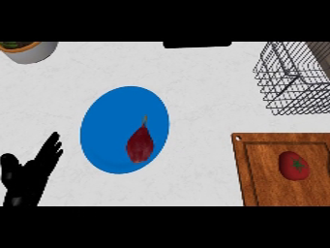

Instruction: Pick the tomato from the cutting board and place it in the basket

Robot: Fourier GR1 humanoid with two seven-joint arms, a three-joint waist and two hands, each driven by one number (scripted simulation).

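On the white table (pixel 196 72), the wire-mesh basket (pixel 296 87) stood upper right, directly above the brown wooden cutting board (pixel 267 169) carrying the round red tomato (pixel 293 165). The black left hand (pixel 28 177), open and resting, sat far lower left; a bit of the right hand showed at the right edge.

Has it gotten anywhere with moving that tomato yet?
Nothing looks done: the tomato lies on the cutting board, and the wire basket holds nothing. Nothing is in hand; the left hand rests open at the lower left. Picking up and placing remain.
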